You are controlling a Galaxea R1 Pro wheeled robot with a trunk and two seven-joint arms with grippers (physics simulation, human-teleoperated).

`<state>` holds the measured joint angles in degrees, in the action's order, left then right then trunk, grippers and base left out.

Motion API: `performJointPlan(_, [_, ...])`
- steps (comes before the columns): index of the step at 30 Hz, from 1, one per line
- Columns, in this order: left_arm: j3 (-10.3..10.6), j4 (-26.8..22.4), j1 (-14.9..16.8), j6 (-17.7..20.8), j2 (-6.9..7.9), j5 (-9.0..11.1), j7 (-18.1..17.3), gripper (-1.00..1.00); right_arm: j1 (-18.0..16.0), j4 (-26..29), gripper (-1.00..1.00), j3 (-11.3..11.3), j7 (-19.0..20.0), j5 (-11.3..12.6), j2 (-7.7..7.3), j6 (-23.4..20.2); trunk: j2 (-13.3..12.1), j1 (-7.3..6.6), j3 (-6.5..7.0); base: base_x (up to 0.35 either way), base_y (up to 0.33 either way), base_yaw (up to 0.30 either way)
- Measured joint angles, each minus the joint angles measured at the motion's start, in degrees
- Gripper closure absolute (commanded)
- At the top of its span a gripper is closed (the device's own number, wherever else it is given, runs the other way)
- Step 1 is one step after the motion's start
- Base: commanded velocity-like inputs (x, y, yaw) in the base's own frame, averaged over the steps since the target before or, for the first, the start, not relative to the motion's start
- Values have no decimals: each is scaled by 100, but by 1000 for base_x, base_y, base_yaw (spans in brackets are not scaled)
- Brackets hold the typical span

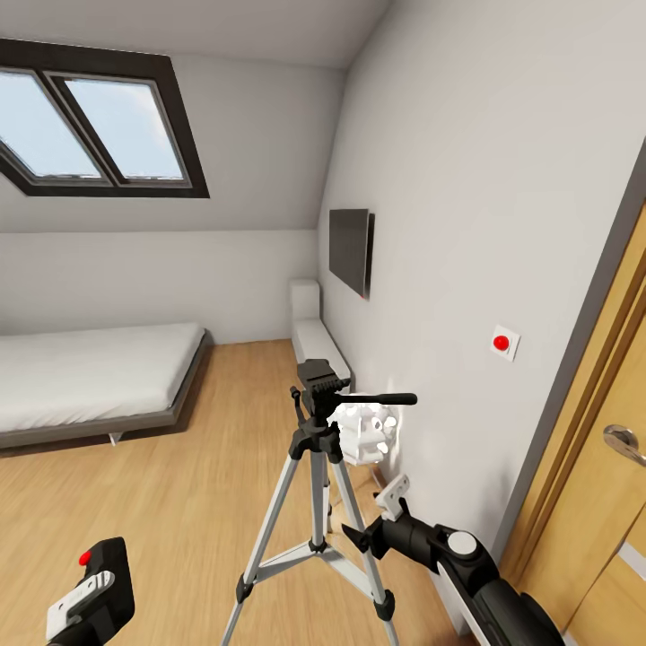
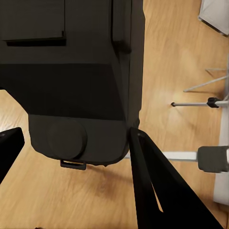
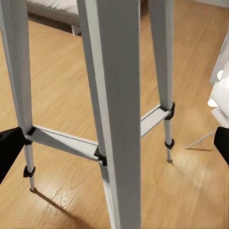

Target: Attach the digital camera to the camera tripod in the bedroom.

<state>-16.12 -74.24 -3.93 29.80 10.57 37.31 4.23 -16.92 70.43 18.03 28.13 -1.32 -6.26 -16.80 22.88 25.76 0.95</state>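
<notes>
The digital camera is low down, off to the left of the camera tripod, with its red button facing up. The left gripper holds it, jaws pinching the black body from both sides. The camera looks small, hard and light, but smooth, so it could slip. It is best to hold it by its flat sides, away from the lens.

The tripod stands on the wood floor, close to the grey wall, with the bed farther back on its left. Its thin silver legs look easy to knock over.

The right gripper is just to the right of the tripod's legs. Its jaws are spread wide, holding nothing, with a tripod leg in front of them.
</notes>
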Motion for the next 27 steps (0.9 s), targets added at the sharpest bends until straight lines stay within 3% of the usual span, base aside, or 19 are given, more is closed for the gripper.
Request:
performJointPlan(11, [2,0,0,-1,-2,1,3,100,-2,-270,-100,54,3,-25,27,217,0,0,0,0,0,0])
performJointPlan(18, [3,0,0,0,-4,2,0,100,-4,-567,-100,50,13,-34,163,616,0,0,0,0,0,0])
performJointPlan(27, [3,0,0,0,-4,2,-1,100,-158,-916,-100,45,7,-36,229,760,0,0,0,0,0,0])
